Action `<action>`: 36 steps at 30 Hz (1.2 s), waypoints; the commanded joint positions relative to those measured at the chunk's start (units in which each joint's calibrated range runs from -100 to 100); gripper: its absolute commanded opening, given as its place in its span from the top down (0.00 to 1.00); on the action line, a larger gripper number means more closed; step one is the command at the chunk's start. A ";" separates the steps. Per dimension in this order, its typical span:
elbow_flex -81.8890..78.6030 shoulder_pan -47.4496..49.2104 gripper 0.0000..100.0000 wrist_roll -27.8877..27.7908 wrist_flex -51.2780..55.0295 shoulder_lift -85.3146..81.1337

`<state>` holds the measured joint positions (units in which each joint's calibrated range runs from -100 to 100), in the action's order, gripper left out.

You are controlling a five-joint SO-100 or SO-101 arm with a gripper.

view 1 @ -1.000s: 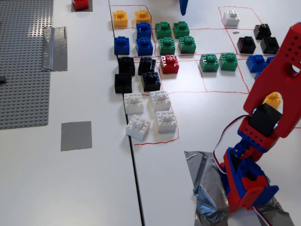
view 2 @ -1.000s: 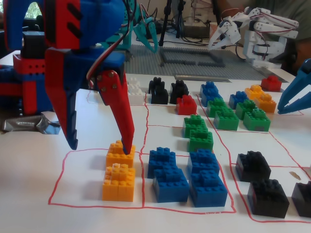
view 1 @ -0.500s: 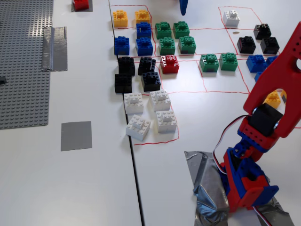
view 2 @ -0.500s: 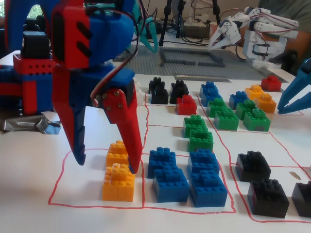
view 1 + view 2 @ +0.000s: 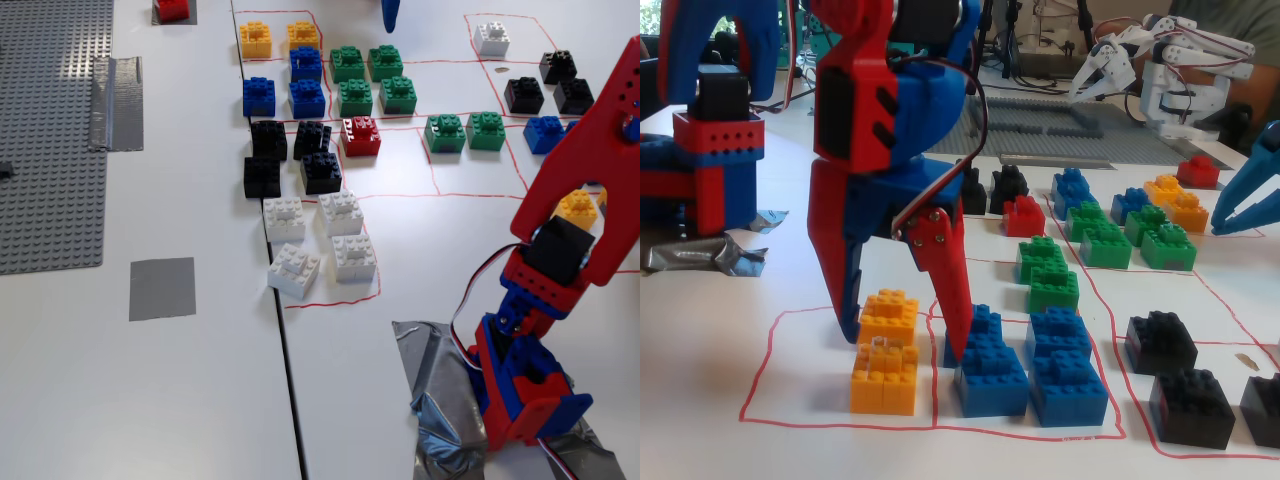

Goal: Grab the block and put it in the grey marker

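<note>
In a fixed view the grey marker (image 5: 162,288) lies far left on the desk (image 5: 200,400), well apart from the arm at the right. There the gripper (image 5: 902,335) is spread open, its fingers straddling the far block (image 5: 889,318), which touches a nearer yellow brick (image 5: 885,378). Close squarely on the far one only, then lift straight up.

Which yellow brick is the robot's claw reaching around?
The gripper is open around the rear yellow-orange block in the red-outlined box. The other yellow-orange brick sits just in front, nearer the camera and outside the fingers.
</note>
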<state>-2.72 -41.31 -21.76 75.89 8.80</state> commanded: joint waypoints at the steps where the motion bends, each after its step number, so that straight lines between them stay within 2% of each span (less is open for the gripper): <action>1: 3.09 -0.01 0.72 -0.68 0.50 -2.86; 11: -2.63 -2.16 0.72 -3.57 -1.53 -3.93; 36: 0.64 -2.56 0.74 -3.91 -2.10 1.51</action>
<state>-6.45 -42.92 -25.42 74.35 11.97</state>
